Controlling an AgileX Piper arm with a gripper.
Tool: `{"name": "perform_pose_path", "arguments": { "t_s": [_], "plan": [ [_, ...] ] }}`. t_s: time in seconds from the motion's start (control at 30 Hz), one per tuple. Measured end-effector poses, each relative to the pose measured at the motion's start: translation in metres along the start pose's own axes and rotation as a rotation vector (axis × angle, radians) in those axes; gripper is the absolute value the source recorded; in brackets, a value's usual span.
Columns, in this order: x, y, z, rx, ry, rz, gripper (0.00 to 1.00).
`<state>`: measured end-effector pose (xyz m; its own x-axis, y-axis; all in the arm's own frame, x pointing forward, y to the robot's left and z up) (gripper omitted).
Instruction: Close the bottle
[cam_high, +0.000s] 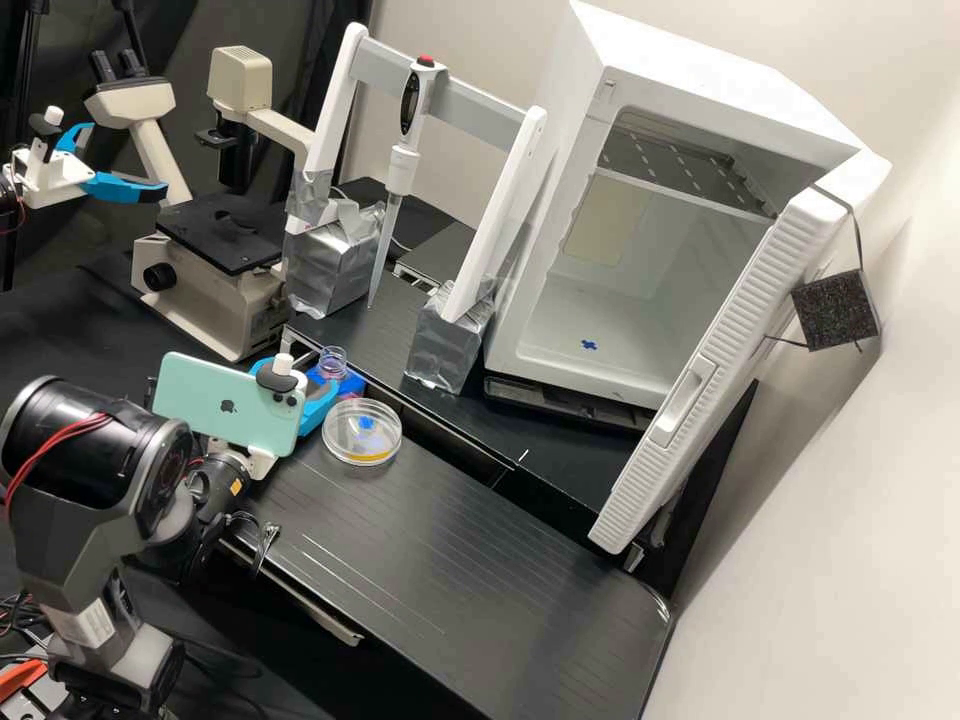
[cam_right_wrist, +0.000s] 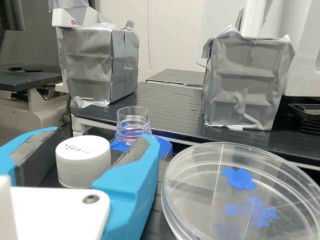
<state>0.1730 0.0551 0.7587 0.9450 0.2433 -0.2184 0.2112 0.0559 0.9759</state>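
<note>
1. Claw: gripper (cam_right_wrist: 102, 133) shut; white cap (cam_right_wrist: 82, 166) stands between the blue fingers (cam_right_wrist: 131, 195), apparently clamped. Taking arm-forward as 12 o'clock.
2. Bottle (cam_right_wrist: 132, 122), clear and open-mouthed, sits upright in a blue holder (cam_right_wrist: 164, 145), near the fingertips at 1 o'clock. Clear dish (cam_right_wrist: 225, 195) at 2–3.
3. Cap: looks light, stiff plastic. Smooth wall may slip; best squeezed squarely at 9 and 3, midway up, underside left free for the thread.
4. Bottle: probably light, rigid; would tip or skid if struck. Holder should steady it. Lower the cap level; a tilt risks cross-threading.
5. Judged next: release cap.
</note>
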Motion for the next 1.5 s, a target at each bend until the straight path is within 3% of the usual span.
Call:
{"name": "perform_pose_path", "arguments": {
  "t_s": [0.97,1.2,1.5],
  "plan": [
    [-0.001,0.0,-0.005,0.001,0.028,0.002,0.0],
    [-0.006,0.014,-0.009,0.0,0.05,0.074,0.0],
    [0.01,0.017,-0.02,0.006,0.089,0.096,0.0]
  ]
}}
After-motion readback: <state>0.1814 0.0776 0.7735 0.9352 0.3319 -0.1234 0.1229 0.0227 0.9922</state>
